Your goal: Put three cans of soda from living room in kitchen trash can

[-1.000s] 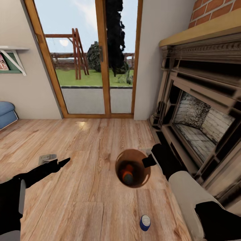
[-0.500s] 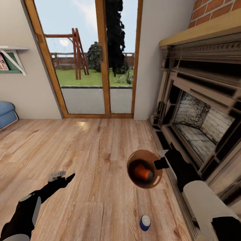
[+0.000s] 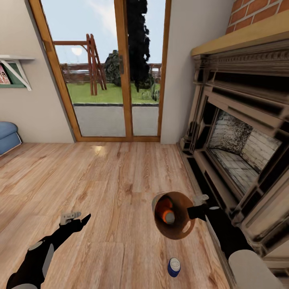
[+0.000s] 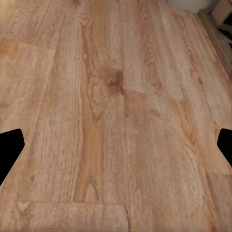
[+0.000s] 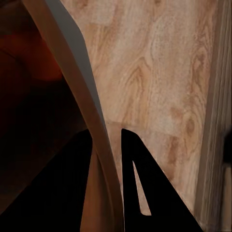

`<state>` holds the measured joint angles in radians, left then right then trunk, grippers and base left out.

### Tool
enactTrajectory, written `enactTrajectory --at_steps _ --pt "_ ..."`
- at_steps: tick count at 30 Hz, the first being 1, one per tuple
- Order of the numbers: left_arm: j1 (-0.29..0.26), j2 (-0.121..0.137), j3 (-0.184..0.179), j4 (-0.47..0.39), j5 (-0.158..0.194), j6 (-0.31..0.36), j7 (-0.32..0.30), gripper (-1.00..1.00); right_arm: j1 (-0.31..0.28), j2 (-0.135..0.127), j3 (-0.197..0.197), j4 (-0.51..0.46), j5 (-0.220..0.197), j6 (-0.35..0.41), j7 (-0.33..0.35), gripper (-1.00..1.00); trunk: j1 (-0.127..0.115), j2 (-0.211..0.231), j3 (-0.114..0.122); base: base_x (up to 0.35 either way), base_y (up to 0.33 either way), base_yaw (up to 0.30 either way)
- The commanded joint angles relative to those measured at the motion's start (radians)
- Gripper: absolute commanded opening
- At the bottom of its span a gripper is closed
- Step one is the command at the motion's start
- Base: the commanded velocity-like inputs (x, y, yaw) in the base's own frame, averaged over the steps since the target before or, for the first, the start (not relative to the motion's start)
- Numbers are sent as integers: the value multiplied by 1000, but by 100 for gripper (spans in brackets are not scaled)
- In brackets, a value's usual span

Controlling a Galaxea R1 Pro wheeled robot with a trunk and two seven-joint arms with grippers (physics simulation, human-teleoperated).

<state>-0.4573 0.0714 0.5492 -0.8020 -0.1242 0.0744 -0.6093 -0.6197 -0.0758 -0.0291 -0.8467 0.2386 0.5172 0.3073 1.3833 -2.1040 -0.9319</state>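
My right gripper (image 3: 197,210) is shut on the rim of the tash can (image 3: 178,228), a round bin with a brown-orange inside, held above the floor and tilted with its mouth towards the head camera. An orange can of soda (image 3: 164,211) with a silver top lies inside it. A blue can of soda (image 3: 174,267) stands on the wood floor just below the bin. In the right wrist view the black fingers (image 5: 145,183) pinch the thin bin rim (image 5: 82,96). My left gripper (image 3: 78,218) hovers open over bare floor at the left, its fingertips (image 4: 10,145) wide apart.
A dark carved fireplace (image 3: 241,152) with a brick surround runs along the right, close to my right arm. Wood-framed glass doors (image 3: 120,80) stand ahead. A light-blue sofa (image 3: 8,138) edge and a wall shelf (image 3: 16,68) are at the far left. Wood floor (image 3: 112,176) spreads between.
My right arm carried the bin right and nearer, tilting its mouth a little away from the camera; the orange can shifted inside. My left arm drew back and lower. The blue can stayed put.
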Motion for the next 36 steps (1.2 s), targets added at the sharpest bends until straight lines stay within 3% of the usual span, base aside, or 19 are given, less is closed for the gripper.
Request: enactTrajectory --at_steps 1,4,7,14,16,25,29,36 --pt "0 0 0 5 0 -4 2 100 26 -1 -7 -16 -12 -13 6 -100 0 0 0 0 0 0" --pt "0 -1 0 12 0 -16 7 100 117 -2 -42 -16 -11 -159 7 -100 0 0 0 0 0 0" --pt "0 -1 0 19 -1 -24 7 100 136 -1 -50 -16 -10 -205 7 -100 0 0 0 0 0 0" --pt "0 -2 0 29 0 -29 8 100 164 -1 -62 -16 -10 -242 4 -100 0 0 0 0 0 0" --pt "0 -2 -2 30 0 -30 7 100 178 -1 -86 -16 -10 -248 5 -100 0 0 0 0 0 0" --pt "1 -4 -12 44 -3 -61 8 100 200 2 -123 -39 -12 -300 4 -100 0 0 0 -26 0 0" --pt "0 -4 -47 68 0 -71 9 100 206 5 -133 -42 -12 -311 4 -100 0 0 0 -254 0 0" --pt "0 -4 -67 74 0 -74 23 100 207 6 -140 -43 -12 -310 4 -100 0 0 0 -307 0 0"
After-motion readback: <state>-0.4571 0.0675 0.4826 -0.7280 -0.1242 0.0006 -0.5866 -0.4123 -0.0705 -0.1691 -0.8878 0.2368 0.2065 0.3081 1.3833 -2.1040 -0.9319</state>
